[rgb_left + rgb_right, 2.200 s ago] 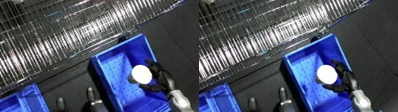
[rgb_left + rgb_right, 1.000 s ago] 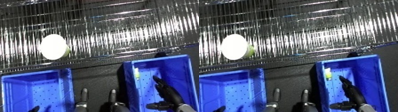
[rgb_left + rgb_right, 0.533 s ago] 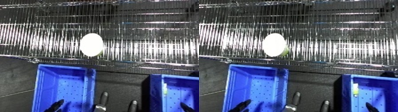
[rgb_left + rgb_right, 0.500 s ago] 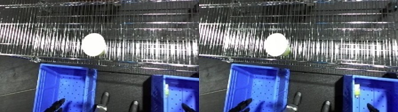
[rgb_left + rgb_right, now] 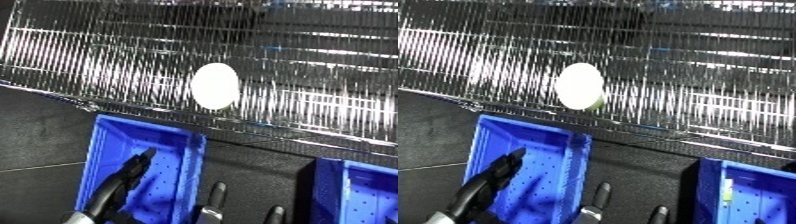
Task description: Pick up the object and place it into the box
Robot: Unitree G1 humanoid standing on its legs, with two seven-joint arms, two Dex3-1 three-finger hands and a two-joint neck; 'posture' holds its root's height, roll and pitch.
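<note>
A white oval object [image 5: 214, 86] with a green patch at its lower edge [image 5: 600, 103] rests on the wire shelf [image 5: 107, 60], above and behind the bins. Below it stands a blue perforated bin [image 5: 540, 150]. My left hand [image 5: 123, 186] comes up from the bottom edge with straight, spread fingers over that bin's floor. It holds nothing and is well short of the white object. My right hand shows in neither view.
A second blue bin [image 5: 753, 175] stands at the lower right with a small yellow-green thing [image 5: 728, 193] inside. The wire shelf's front rail [image 5: 664, 134] runs just behind both bins. Dark floor [image 5: 35, 140] lies to the left.
The camera has swung left and tilted, so shelf and bins have shifted right. My left hand has risen over the left bin. The right hand, seen in the right bin a second ago, is out of view.
</note>
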